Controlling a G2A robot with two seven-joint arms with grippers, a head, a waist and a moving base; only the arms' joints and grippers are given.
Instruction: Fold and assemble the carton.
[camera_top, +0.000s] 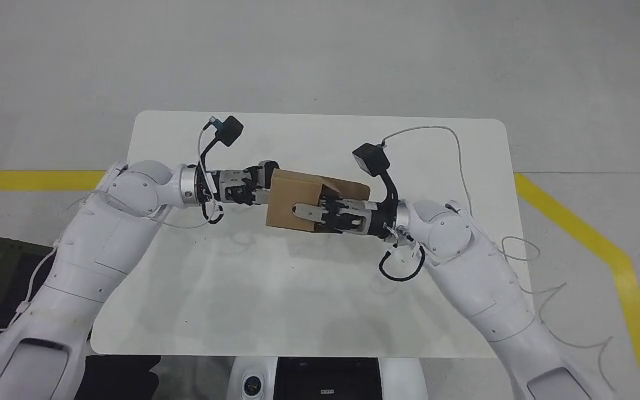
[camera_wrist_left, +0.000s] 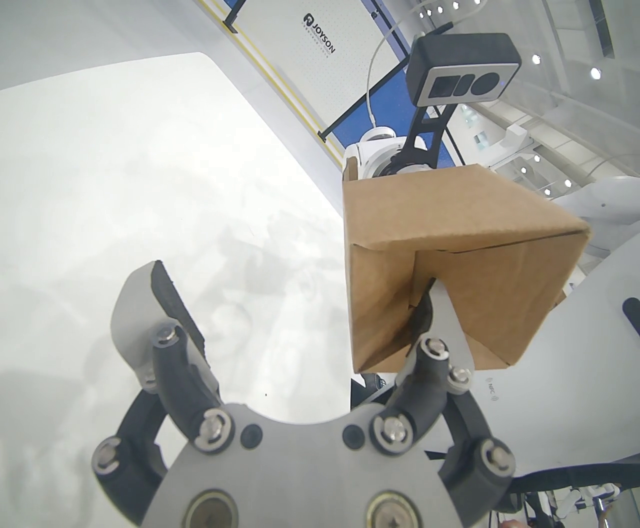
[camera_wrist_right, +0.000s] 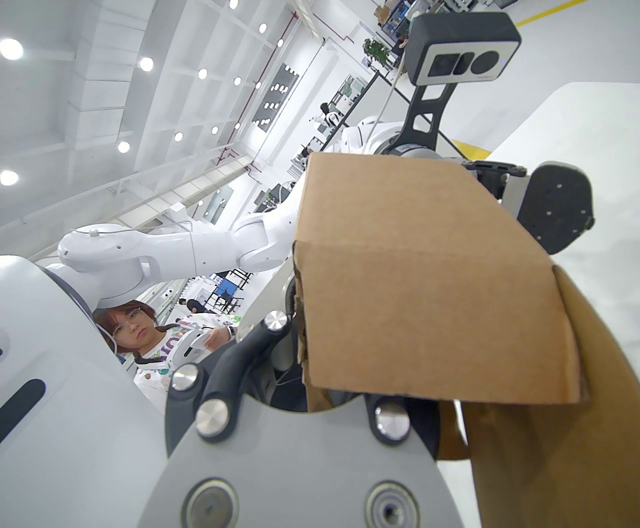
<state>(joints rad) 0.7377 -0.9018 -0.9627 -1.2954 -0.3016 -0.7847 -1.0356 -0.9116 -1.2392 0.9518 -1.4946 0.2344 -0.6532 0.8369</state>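
I have the carton (camera_top: 295, 190) near the middle of the tabletop (camera_top: 450, 300), caught between both arms, which come in from opposite sides. It is a plain brown box, partly formed, and its walls are folded square. One flap hangs loose at the end that faces the right wrist camera.

My right gripper (camera_top: 308, 213) is pressed together on a wall of the carton. From the top I see one pale finger lying flat along the box's upper panel. The other finger is hidden behind cardboard, so I can't see just where it bears.

My left gripper (camera_wrist_left: 295, 285) is spread wide at the opposite end of the box. One of its fingers (camera_wrist_left: 436, 320) touches the carton's folded corner, tucked against the seam where two panels meet. The other, with its black pad (camera_wrist_left: 170, 305), hangs free over bare tabletop, clear of the cardboard.

The box hangs well above the tabletop.
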